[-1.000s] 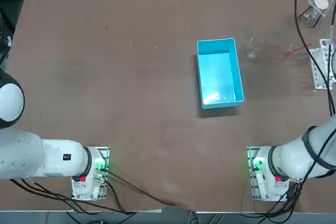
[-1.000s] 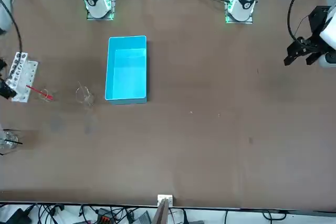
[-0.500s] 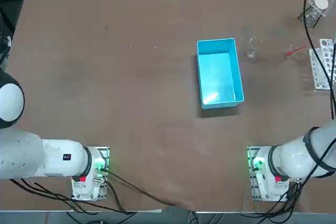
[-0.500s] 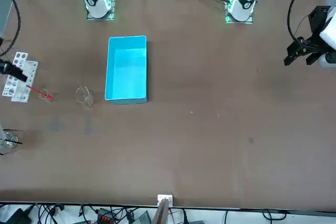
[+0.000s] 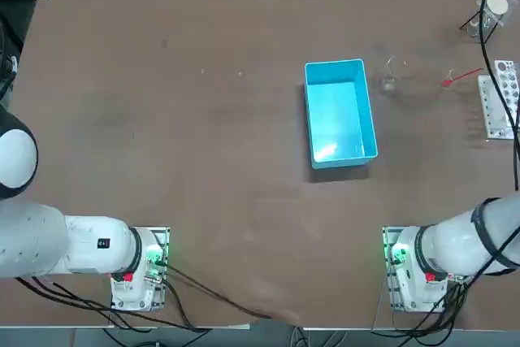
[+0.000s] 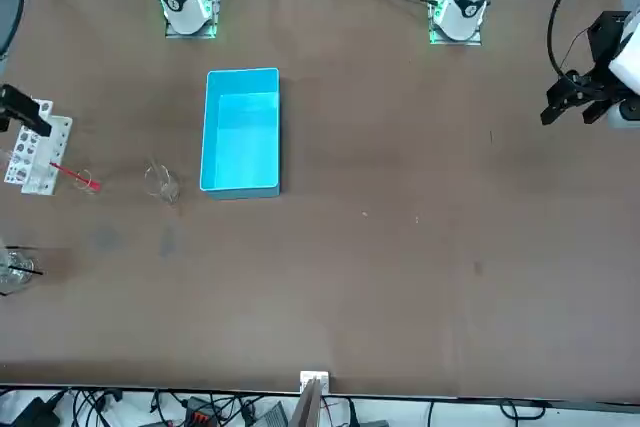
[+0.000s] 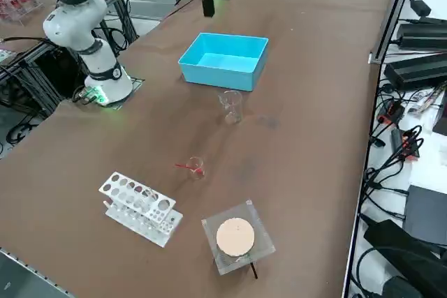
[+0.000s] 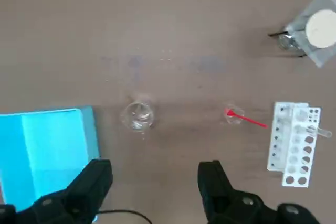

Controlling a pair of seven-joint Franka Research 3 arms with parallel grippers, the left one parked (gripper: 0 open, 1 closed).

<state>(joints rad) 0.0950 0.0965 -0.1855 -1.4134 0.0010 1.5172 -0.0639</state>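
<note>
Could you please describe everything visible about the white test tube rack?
The white test tube rack looks like plastic: two stacked plates pierced by rows of round holes. It stands flat on the brown table, near the edge on the robot's right, holding a clear test tube. The open right end effector hovers above, apart.

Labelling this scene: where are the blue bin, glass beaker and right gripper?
blue bin (image 5: 340, 111): top view, its floor.
glass beaker (image 8: 137, 115): right wrist view, its base.
right gripper (image 8: 155, 171): right wrist view, midway between open fingertips, above the table (image 8: 168, 24).
</note>
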